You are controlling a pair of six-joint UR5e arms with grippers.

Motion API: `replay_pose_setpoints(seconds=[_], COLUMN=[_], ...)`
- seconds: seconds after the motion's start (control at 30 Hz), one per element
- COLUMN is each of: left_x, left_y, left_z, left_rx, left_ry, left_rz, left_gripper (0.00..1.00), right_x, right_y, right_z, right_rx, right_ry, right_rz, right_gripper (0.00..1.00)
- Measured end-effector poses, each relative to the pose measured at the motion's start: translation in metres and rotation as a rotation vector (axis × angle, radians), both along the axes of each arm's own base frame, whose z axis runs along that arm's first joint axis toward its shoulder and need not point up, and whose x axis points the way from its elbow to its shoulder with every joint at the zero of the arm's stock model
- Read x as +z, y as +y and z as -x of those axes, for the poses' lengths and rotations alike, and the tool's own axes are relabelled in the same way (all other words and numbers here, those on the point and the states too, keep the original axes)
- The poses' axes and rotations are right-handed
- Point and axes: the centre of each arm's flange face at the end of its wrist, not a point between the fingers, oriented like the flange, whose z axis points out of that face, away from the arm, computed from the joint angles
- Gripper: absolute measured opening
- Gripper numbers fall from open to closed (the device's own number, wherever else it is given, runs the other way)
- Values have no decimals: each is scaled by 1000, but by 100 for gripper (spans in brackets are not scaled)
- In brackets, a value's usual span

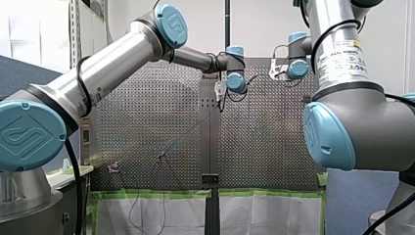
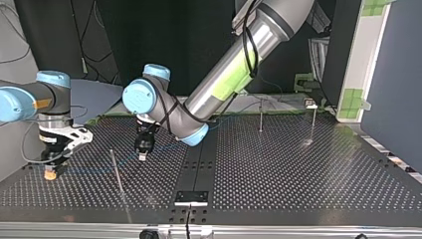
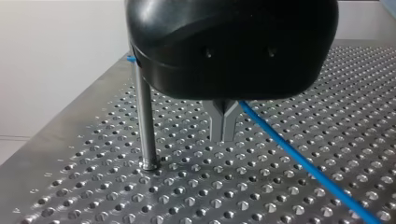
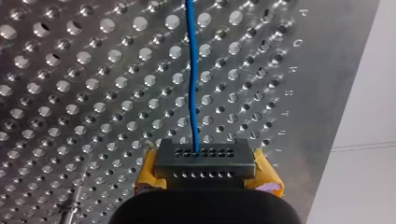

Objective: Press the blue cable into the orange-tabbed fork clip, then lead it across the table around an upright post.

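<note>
My left gripper (image 3: pixel 224 133): black, with its metal fingers pressed together just above the perforated table (image 3: pixel 280 196). They appear to pinch the blue cable (image 3: pixel 308 165), which runs out from behind them.
My right gripper (image 2: pixel 51 160): stands over the orange-tabbed fork clip (image 2: pixel 50 174) at the top view's left. Whether it is spread or closed, I cannot tell.
Cable run: from the clip it goes low over the table past the upright post (image 3: pixel 145 116) to my left gripper, then on toward the arms' side. Which side of the post it passes is unclear.
Step (judged): the clip end is seated or being seated. The cable has not yet been led around the post.
Risk 1: a pull from my left arm that tightens the line could lift the cable out of the clip if it is not fully home.
Risk 2: the post is just beside the left fingers, so a sideways move could strike it or carry the cable round the wrong side.
Risk 3: the thin cable may slide through the smooth metal fingers.
View differences: the left wrist and top views show how near the fingers are to the post. Only the right wrist view shows the cable entering a dark holed block (image 4: pixel 205 163) between yellow flanks. The front and top views show both grippers together, the top view also a further post (image 2: pixel 261 117).
</note>
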Motion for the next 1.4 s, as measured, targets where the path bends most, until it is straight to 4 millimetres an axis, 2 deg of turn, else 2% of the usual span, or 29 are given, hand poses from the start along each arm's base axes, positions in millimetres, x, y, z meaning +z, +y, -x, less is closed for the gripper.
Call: replay_pose_setpoints(seconds=[0.3, 0.33, 0.37, 0.4, 0.47, 0.5, 0.57, 0.6, 0.63, 0.67, 0.9, 1.07, 1.3, 1.33, 1.4], left_x=[-2, -1, -1, -1, -2, -2, -2, -2, -3, -5, -20, -23, -24, -24, -24], left_y=[5, 5, 6, 7, 8, 9, 11, 11, 11, 12, 12, 12, 15, 16, 17], left_z=[-6, -7, -7, -8, -9, -9, -10, -11, -11, -12, -14, -15, -17, -17, -17], left_rx=[28, 33, 39, 43, 57, 62, 71, 73, 74, 73, 57, 58, 74, 79, 91], left_ry=[-6, -6, -7, -7, -8, -9, -9, -10, -10, -11, -18, -21, -22, -23, -24], left_rz=[6, 6, 5, 4, 3, 2, 2, 2, 1, 1, 11, 13, 9, 6, -3], left_gripper=[2, 9, 23, 23, 48, 48, 66, 66, 78, 85, 87, 87, 89, 95, 98], right_x=[-32, -37, -40, -43, -51, -54, -62, -66, -72, -77, -129, -173, -230, -241, -259], right_y=[4, 5, 6, 7, 9, 10, 12, 13, 14, 15, 20, 24, 26, 28, 31], right_z=[-5, -6, -6, -7, -8, -8, -9, -10, -11, -12, -17, -15, 5, 8, 13], right_rx=[2, 3, 4, 5, 7, 8, 10, 12, 13, 14, 20, 9, -28, -33, -39], right_ry=[-2, -2, -3, -3, -5, -7, -13, -15, -16, -16, -9, 9, 22, 24, 26], right_rz=[-13, -14, -14, -14, -15, -16, -19, -20, -23, -26, -71, -111, -167, -179, -197], right_gripper=[0, 0, 0, 0, 0, 0, 0, 0, 0, 0, 0, 0, 0, 0, 0])
